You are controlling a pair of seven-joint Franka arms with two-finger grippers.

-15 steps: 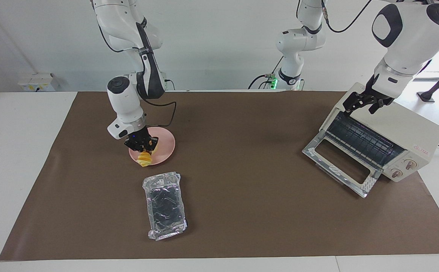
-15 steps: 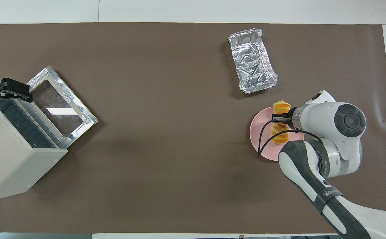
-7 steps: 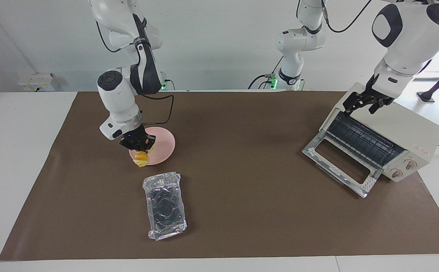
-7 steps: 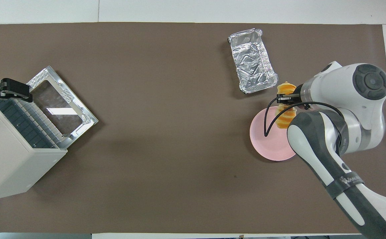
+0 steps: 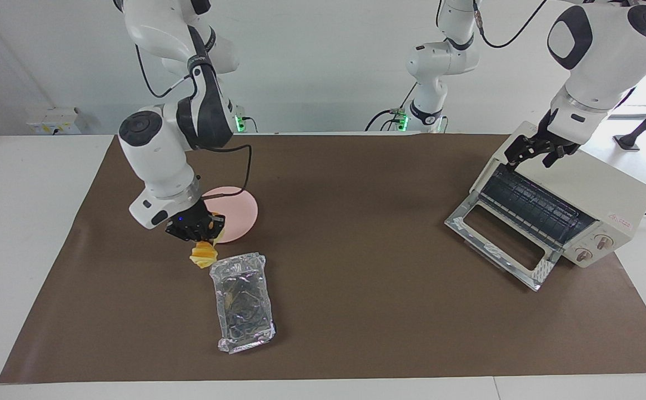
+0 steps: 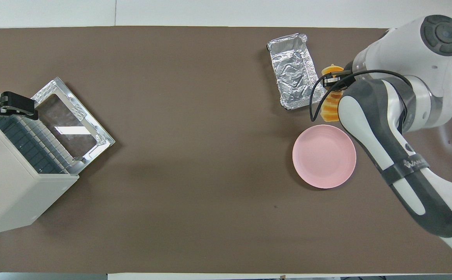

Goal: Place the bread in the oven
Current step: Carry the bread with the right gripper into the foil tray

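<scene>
right gripper is up in the air with its fingers pinched on the bread. the bread hangs down from it, long way lying level, just beside the foil tray and past the edge of the pink plate. seen from above, the bread's long way runs the same as the tray's long side, right next to it.

the oven sits well apart, at the left arm's end of the table. so the bread has a long way to go across the brown mat, i think. the right arm has the bread, but the left arm is the one by the oven.

the oven door is dropped open and its wire rack shows inside. the left gripper waits over the top front edge of the oven, with its fingers spread wide and nothing in them.

the bread is yellow-orange and bumpy, like slices stuck together. the tray is shiny and crinkly. the plate is round and smooth. the oven is a cream box with two round knobs.
</scene>
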